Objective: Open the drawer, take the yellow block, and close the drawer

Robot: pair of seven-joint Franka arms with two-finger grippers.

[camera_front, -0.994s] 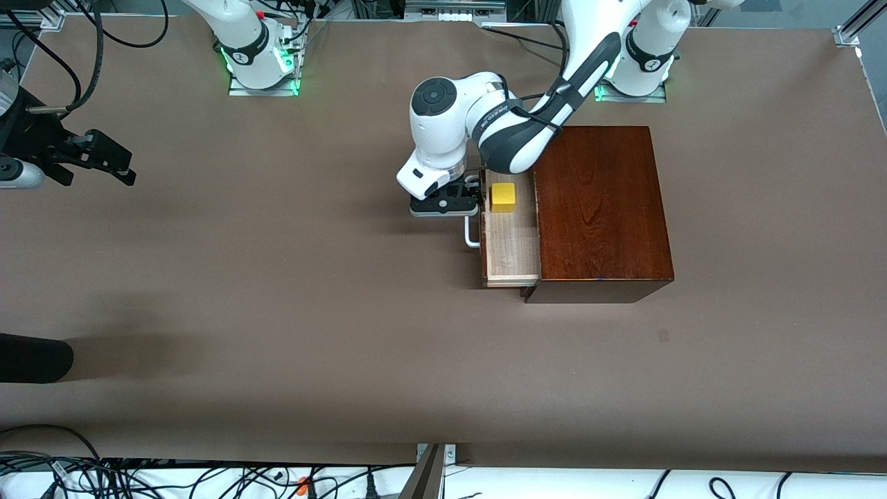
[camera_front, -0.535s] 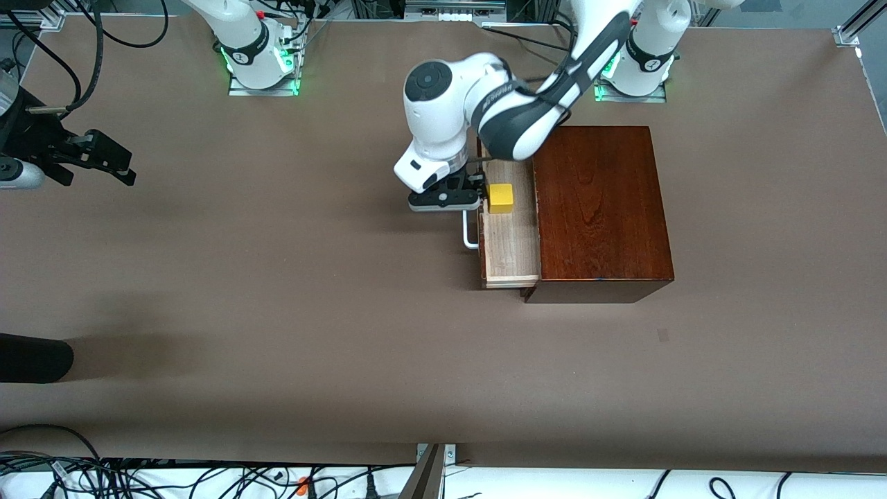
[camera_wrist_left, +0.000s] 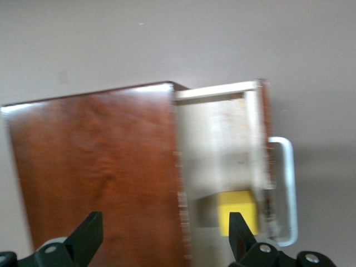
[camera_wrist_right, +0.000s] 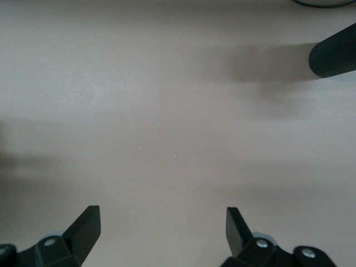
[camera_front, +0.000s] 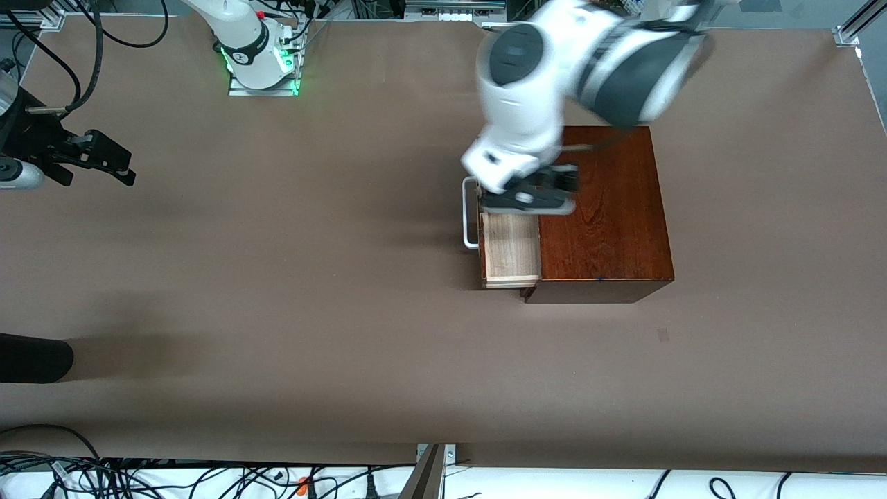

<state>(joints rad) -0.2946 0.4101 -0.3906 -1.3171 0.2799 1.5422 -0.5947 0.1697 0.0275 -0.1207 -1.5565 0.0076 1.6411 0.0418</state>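
Note:
The drawer (camera_front: 511, 255) of the dark wooden box (camera_front: 603, 208) is pulled out, showing its pale inside and white handle (camera_front: 470, 215). My left gripper (camera_front: 530, 199) hangs over the seam between the drawer and the box top, and it hides the yellow block in the front view. In the left wrist view the yellow block (camera_wrist_left: 238, 210) lies in the drawer (camera_wrist_left: 222, 139) against its front wall, by the handle (camera_wrist_left: 286, 189). The left gripper (camera_wrist_left: 164, 238) is open and empty, with one fingertip (camera_wrist_left: 238, 228) over the block. My right gripper (camera_front: 104, 158) waits open at the right arm's end (camera_wrist_right: 161, 233).
A black cylinder (camera_front: 34, 357) lies at the table edge at the right arm's end; it also shows in the right wrist view (camera_wrist_right: 334, 55). Cables run along the table edge nearest the front camera. Bare brown table surrounds the box.
My left gripper has left the handle side and swung over the drawer and box top, now covering the yellow block in the front view. The drawer stays open. The right arm has not moved.

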